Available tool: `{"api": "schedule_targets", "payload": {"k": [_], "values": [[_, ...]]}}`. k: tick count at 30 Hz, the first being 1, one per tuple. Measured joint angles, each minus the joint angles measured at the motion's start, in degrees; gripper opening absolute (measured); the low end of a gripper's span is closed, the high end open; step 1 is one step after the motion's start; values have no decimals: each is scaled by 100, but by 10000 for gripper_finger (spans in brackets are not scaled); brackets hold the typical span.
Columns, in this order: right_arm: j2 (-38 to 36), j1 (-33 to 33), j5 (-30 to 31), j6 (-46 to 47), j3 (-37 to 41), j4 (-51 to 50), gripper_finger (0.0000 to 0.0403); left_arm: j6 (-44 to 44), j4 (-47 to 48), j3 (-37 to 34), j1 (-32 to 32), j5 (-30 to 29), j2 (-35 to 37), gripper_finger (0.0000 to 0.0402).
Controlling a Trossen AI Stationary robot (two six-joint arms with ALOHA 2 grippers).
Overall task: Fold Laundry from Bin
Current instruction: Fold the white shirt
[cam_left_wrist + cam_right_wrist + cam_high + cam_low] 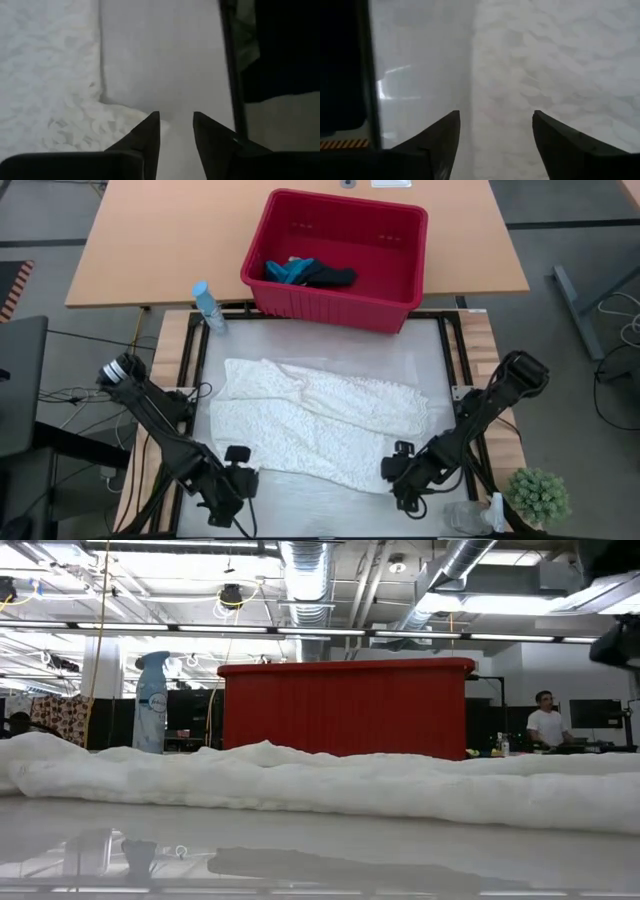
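Note:
The large white lacy cloth (320,425) lies spread flat on the table; in the low view it is a long low ridge (320,780). The red bin (340,255) stands beyond the table's far edge, with the teal cloth (290,270) and the dark cloth (330,276) lying inside it. My left gripper (232,480) is open at the white cloth's near-left corner (120,117), its fingers (150,132) beside that corner. My right gripper (400,475) is open over the cloth's near-right edge (485,100), which runs between its fingers.
A blue spray bottle (208,307) stands at the table's far left corner. A small green plant (538,495) and a clear bottle (470,515) stand at the near right. The bin rests on a wooden table (150,240). A person (547,720) is far back in the room.

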State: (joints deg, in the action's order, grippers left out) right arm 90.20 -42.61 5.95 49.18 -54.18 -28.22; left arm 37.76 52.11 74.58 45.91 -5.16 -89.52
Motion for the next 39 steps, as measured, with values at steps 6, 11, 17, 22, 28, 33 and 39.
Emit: {"api": "schedule_targets", "payload": {"k": [6, 11, 17, 22, 28, 33, 39], "values": [[-3, -7, -313, 85, -338, 94, 281, -69, 1975, 1078, 260, -479, -575, 119], [-3, -17, -322, 11, -597, -185, 281, -199, 2828, 1420, 684, -1174, -1373, 114], [-1, -13, -37, -69, -825, -1101, 281, 15, 2872, 1420, 1091, -1505, -2168, 114], [6, -17, 468, -277, -823, -1341, 281, 1069, 2739, 1415, 1454, -2054, -2375, 114], [87, -106, 871, -313, -828, -1334, 281, 2230, 2574, 1417, 1976, -2382, -2375, 113], [567, -160, 910, -314, -823, -1356, 281, 2767, 2481, 1347, 2163, -2786, -2401, 113], [1191, -155, 505, -219, -840, -1313, 281, 2837, 1941, 651, 2170, -2360, -2401, 113]]}}
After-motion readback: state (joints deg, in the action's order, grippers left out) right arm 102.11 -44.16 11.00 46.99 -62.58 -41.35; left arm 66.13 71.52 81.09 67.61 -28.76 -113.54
